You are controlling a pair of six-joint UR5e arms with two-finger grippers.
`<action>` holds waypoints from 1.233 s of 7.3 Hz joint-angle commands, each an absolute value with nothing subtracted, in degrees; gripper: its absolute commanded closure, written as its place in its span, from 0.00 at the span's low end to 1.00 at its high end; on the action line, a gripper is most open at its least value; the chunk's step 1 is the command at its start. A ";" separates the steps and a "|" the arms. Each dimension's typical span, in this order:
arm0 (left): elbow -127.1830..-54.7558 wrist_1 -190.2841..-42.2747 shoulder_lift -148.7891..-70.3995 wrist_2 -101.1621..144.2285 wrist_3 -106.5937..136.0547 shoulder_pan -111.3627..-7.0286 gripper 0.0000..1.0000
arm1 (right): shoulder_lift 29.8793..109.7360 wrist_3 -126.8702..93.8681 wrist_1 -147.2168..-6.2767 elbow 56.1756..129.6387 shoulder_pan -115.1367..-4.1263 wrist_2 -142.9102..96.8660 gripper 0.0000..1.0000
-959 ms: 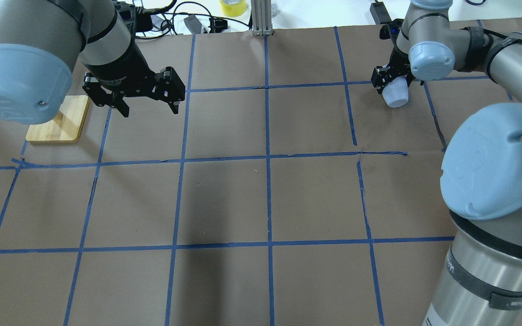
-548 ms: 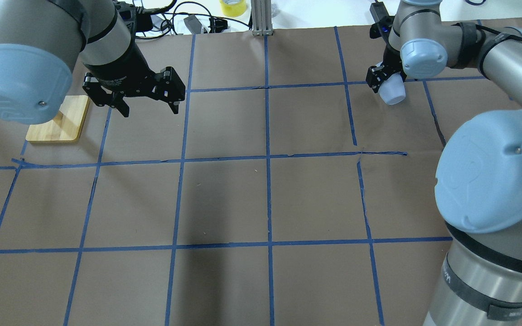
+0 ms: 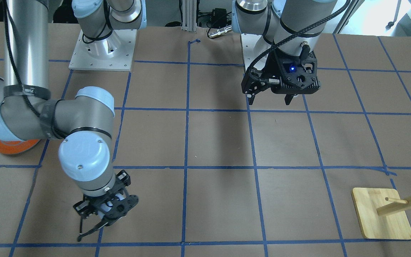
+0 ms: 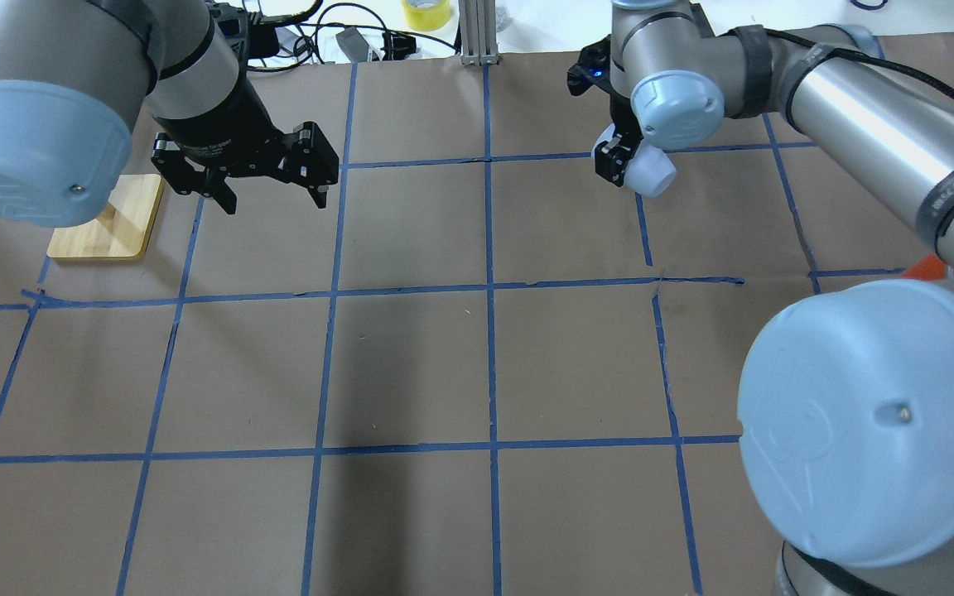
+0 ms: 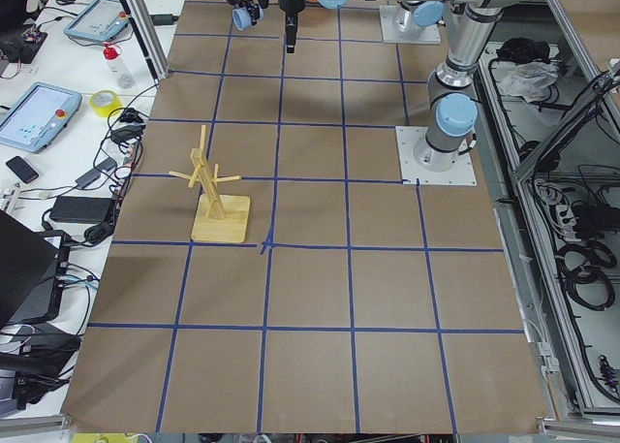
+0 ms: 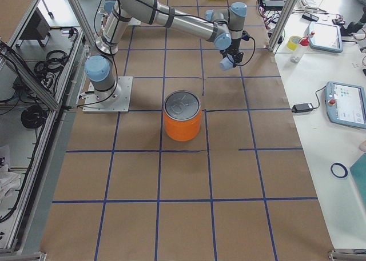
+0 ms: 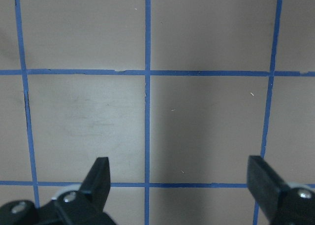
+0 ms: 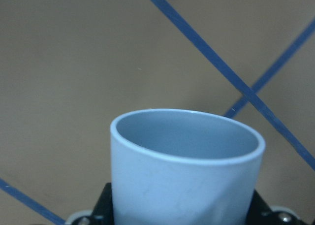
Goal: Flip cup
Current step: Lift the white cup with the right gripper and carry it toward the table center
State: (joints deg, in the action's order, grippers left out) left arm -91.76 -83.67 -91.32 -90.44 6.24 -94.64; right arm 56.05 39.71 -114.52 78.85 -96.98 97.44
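**Turning the cup over in mid-air, with the set-down to come**

Closest to where I stand, the right pincer (image 3: 107, 208) is pinching the cup (image 4: 652, 175), one finger on either side of its wall. The cup looks to be held clear of the table (image 4: 411, 364), over a blue tape line. It is tilted, neither upright nor upside down. From the wrist its bluish inside shows, with the mouth pointing sideways, across the fingers.

I'd say the flip is about halfway. The wrist has more rolling to do until the cup is square to the table. Then it needs a gentle lowering before the grip lets go, or the light cup may tip.

Off to the side stands the wooden stand (image 3: 382, 214). Farther back the left pincer (image 4: 274, 200) hangs spread wide and empty, well apart from the cup. The orange can (image 6: 183, 124) sits nearer the robot's base.
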 commanded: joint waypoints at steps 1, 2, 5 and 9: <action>-91.76 -83.67 -91.32 -90.44 6.24 -94.66 0.00 | 56.16 52.39 -115.22 78.84 -103.51 94.05 1.00; -91.76 -83.67 -91.32 -90.44 6.24 -94.66 0.00 | 55.99 56.82 -115.22 78.75 -104.06 91.78 1.00; -91.76 -83.76 -91.32 -90.62 5.89 -94.66 0.00 | 53.80 67.06 -115.31 79.19 -109.40 91.05 1.00; -91.67 -83.76 -91.49 -90.62 5.63 -94.66 0.00 | 51.51 70.75 -117.86 78.84 -113.46 90.88 1.00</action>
